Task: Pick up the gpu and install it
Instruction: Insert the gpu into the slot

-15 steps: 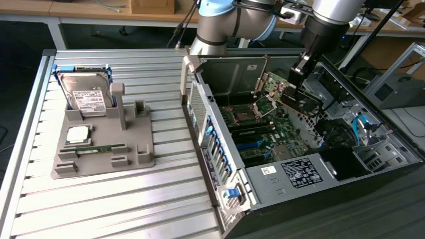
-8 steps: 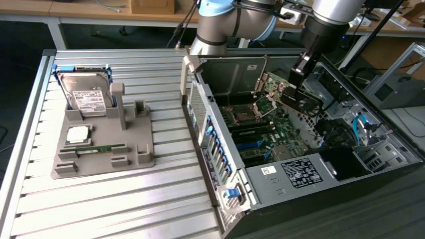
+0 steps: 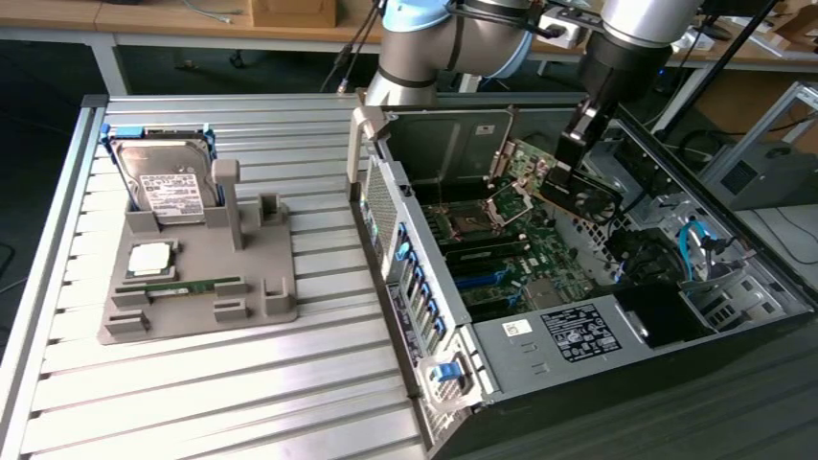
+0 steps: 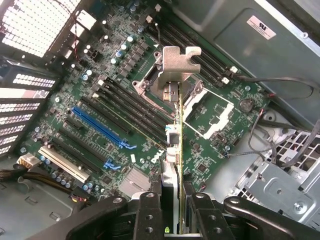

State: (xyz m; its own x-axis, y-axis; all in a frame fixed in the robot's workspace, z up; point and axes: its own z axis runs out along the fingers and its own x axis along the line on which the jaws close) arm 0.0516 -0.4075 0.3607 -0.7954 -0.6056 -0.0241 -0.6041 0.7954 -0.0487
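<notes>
Gpu, the thin dark circuit card with a silver metal end bracket (image 4: 175, 145), is pinched edge-on between my pincer (image 4: 175, 215) fingers, one pressed against each flat face. In the upper right of the exterior view I hold the card (image 3: 578, 196) inside the open black-and-silver computer case (image 3: 435, 144), just above the green motherboard (image 3: 511, 259).

Its long axis runs crosswise to my pincer (image 3: 578, 153), roughly level above the board, bracket end farthest from me. I judge it not yet seated. Seen from the wrist, the card hangs over the square processor socket area, while the long blue expansion slot (image 4: 100, 125) lies off to one side of the card's line and apart from it.

My grey and black arm (image 3: 633, 48) comes down steeply from the top right of the exterior view, wrist pointing into the case.
</notes>
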